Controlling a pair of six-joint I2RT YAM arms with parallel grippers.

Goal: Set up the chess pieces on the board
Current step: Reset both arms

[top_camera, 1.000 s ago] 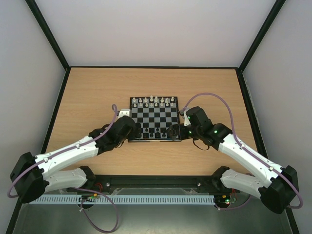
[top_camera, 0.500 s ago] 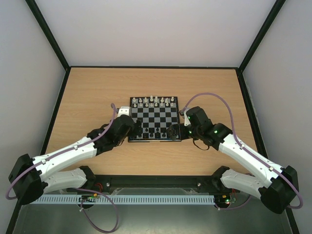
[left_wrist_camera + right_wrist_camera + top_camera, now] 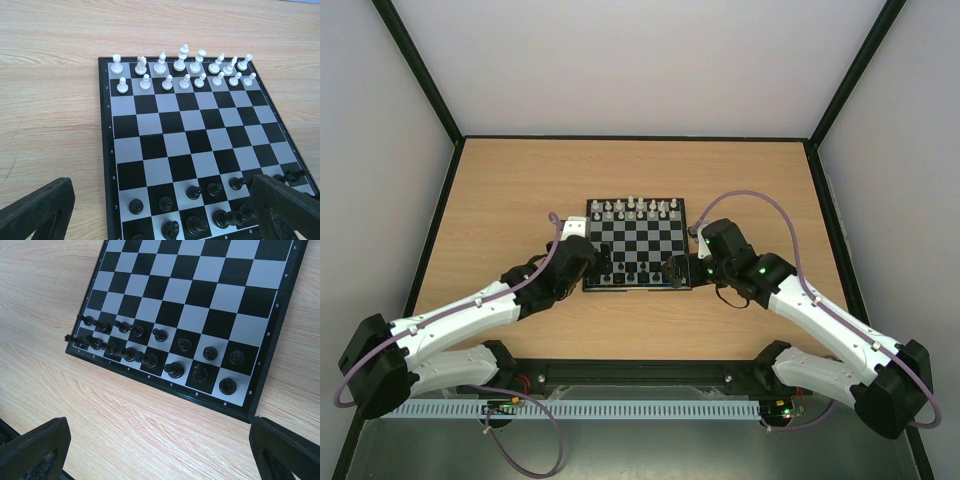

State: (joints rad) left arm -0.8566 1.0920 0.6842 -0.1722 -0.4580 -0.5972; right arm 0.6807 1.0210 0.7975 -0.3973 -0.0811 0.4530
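The board point(image 3: 638, 243) lies mid-table. The black chess pieces point(image 3: 636, 277) fill its two near rows; they also show in the left wrist view point(image 3: 193, 192) and the right wrist view point(image 3: 175, 370). My left gripper point(image 3: 603, 263) hovers at the board's near-left corner. It is open, its fingers point(image 3: 37, 210) wide apart with nothing between them. My right gripper point(image 3: 675, 270) sits at the near-right corner, also open and empty. Its fingers point(image 3: 285, 445) span bare wood just in front of the board's edge point(image 3: 165, 385).
White chess pieces point(image 3: 635, 209) stand in the board's two far rows point(image 3: 182, 65). Black-framed walls point(image 3: 450, 170) close in the wooden table on three sides. Purple cables point(image 3: 775, 205) loop off both arms.
My left wrist has crept a little farther from me along the board's left side. The right arm has not moved, and no piece has shifted.
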